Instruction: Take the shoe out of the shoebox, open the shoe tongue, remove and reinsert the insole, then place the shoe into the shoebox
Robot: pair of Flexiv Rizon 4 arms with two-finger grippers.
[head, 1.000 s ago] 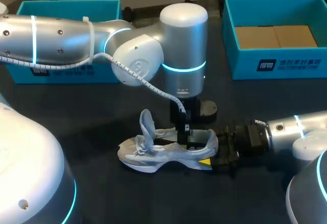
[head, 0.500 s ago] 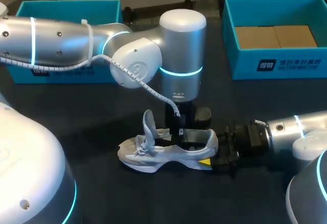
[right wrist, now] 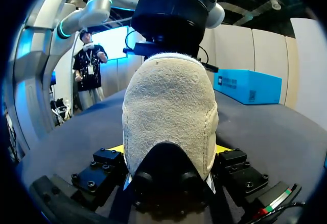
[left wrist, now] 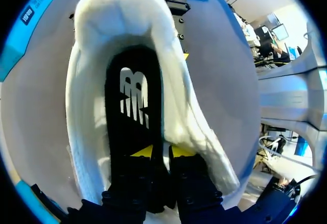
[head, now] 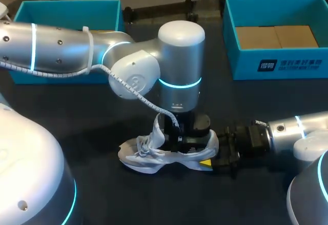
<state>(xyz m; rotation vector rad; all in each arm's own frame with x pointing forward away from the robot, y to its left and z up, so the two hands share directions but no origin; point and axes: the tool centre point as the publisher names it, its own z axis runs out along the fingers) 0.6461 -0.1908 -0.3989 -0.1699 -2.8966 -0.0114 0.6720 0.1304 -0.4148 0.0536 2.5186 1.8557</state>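
Shoe (head: 146,156) lies on table (head: 102,112), well apart from shoebox (head: 277,35), heel clamped from both sides by right gripper (right wrist: 168,150). Left gripper (left wrist: 162,152) sits inside the opening, fingers drawn together, tips on insole (left wrist: 134,96). Prob. insole step: light pressure along insole, heel pinned so shoe doesn't tip

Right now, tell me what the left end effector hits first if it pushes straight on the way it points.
The black insole inside the white shoe. The left end effector points down into its opening and looks nearly on the insole, though depth is unclear.
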